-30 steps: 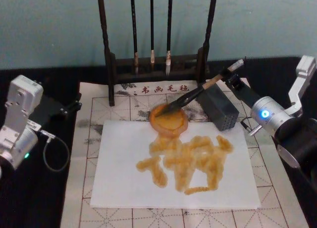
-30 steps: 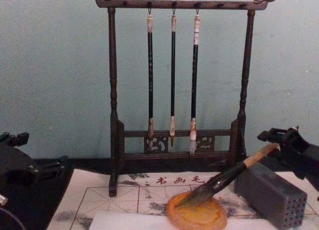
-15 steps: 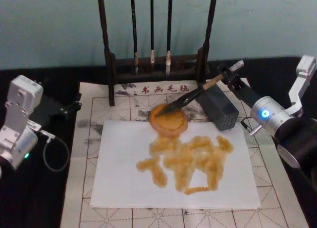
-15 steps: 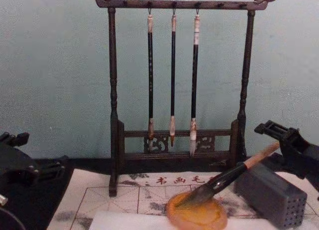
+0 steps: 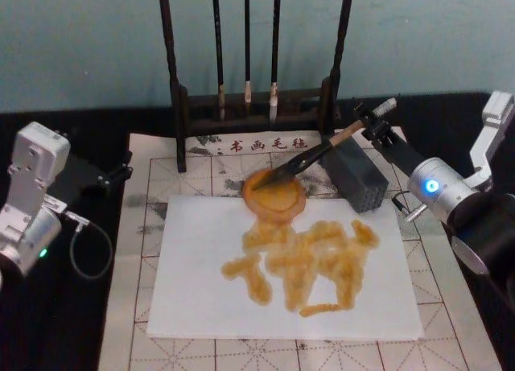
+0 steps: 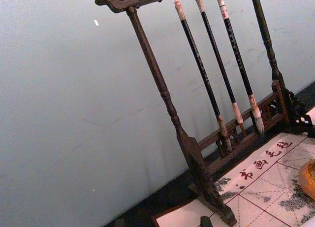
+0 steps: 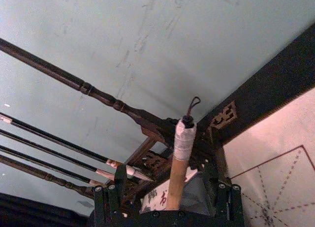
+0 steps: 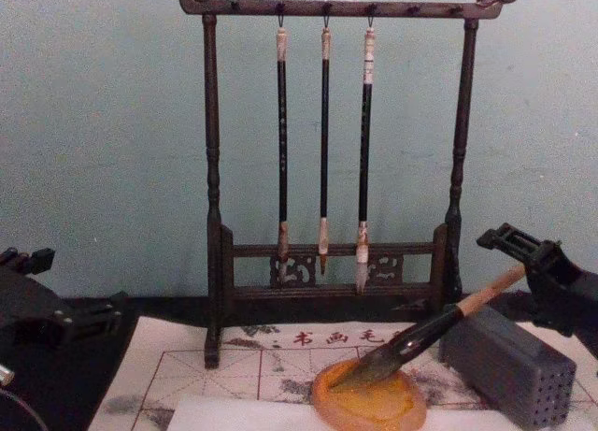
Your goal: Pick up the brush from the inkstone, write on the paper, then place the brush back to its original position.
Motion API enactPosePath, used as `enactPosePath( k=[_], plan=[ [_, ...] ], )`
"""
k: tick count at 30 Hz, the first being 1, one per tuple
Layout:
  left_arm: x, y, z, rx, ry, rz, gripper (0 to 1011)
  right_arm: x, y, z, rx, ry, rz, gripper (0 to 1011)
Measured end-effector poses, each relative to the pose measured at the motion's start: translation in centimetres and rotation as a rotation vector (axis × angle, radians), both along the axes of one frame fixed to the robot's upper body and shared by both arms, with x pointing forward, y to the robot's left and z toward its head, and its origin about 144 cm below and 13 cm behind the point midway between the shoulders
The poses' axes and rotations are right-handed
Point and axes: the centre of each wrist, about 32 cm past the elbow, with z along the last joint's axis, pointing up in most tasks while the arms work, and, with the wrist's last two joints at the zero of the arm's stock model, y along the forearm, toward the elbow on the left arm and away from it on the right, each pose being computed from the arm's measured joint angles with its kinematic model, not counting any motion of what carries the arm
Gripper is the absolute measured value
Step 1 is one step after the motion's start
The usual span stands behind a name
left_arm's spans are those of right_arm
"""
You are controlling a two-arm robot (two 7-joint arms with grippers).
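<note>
Paper: one white rectangular sheet [image 5: 201, 282] lying nearest on the beige red-gridded mat [image 5: 141, 194], carrying amber brushstrokes.
Inkstone: one round orange-amber dish [image 5: 274, 195] touching the sheet's far edge.
Brush: one large tan-shafted brush [image 5: 318, 152], tuft resting in the dish, shaft leaning over one grey rectangular holed block [image 5: 356, 176].
Right gripper [image 5: 378, 123]: at the shaft's upper end; jaws stand apart on either side of it, not clamping.
Left gripper [image 5: 113, 176]: parked at the mat's left edge; jaws open.
Rack: one dark wooden stand [image 8: 327, 150] farthest back, with three thin hanging brushes [image 8: 323, 150].
</note>
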Motion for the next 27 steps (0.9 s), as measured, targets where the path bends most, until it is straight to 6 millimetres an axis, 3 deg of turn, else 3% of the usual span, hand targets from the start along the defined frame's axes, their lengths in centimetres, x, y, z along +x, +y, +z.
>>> enactPosePath(
  k=[6, 17, 27],
  plan=[
    [0.0, 0.0, 0.0, 0.0, 0.0, 0.0, 1001, -0.9, -0.5, 0.1, 0.01, 0.01, -0.008, 1002],
    [0.0, 0.0, 0.0, 0.0, 0.0, 0.0, 1001, -4.4, -1.2, 0.6, -0.009, -0.039, 0.0, 1002],
    [0.0, 0.0, 0.0, 0.0, 0.0, 0.0, 1001, -6.6, -0.1, 1.1, -0.216, -0.161, 0.025, 1002]
  ],
)
